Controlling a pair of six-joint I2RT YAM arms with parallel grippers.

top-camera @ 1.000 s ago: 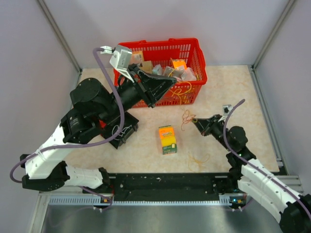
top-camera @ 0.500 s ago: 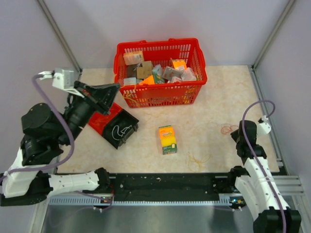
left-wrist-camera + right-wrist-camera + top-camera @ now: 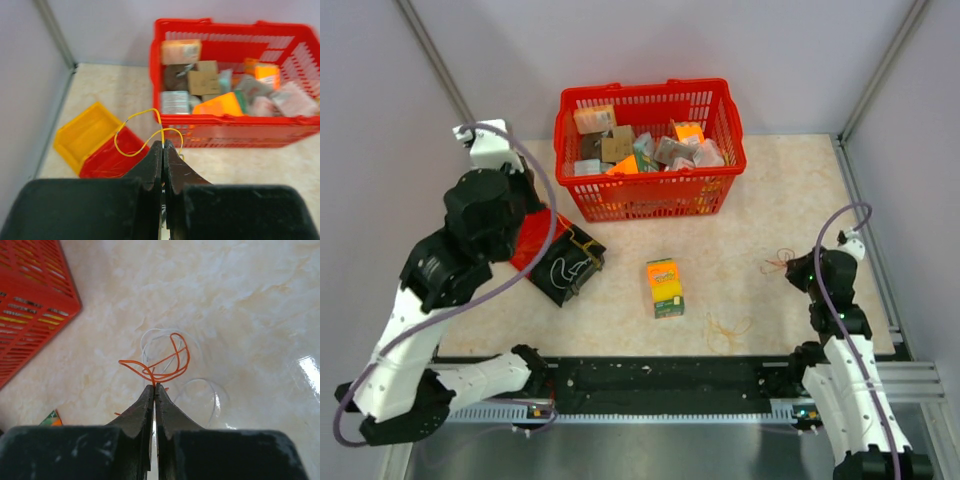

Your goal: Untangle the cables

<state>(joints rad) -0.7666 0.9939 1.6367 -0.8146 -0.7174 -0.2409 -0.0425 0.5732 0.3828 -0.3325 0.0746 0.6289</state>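
Observation:
In the left wrist view my left gripper [image 3: 163,143] is shut on a thin yellow cable [image 3: 131,150], which loops out from the tips above a yellow and red bin [image 3: 95,140]. From above, that yellow cable [image 3: 584,240] shows beside the left arm, whose fingers are hidden under it. At the right of the table my right gripper [image 3: 792,268] is shut on an orange cable [image 3: 779,263]. Its curls [image 3: 172,367] stick up from the closed tips [image 3: 154,386], with a white cable [image 3: 212,390] on the table just behind. A tan-yellow cable [image 3: 728,325] lies loose near the front.
A red basket [image 3: 645,196] full of small packages stands at the back centre. A yellow-green box [image 3: 664,287] lies mid-table. The bin with a black box [image 3: 570,265] sits by the left arm. Grey walls close in the left and right sides.
The left arm has swung from the basket front back to the left with the yellow cable. My right gripper has drawn the orange cable from mid-table to the right side.

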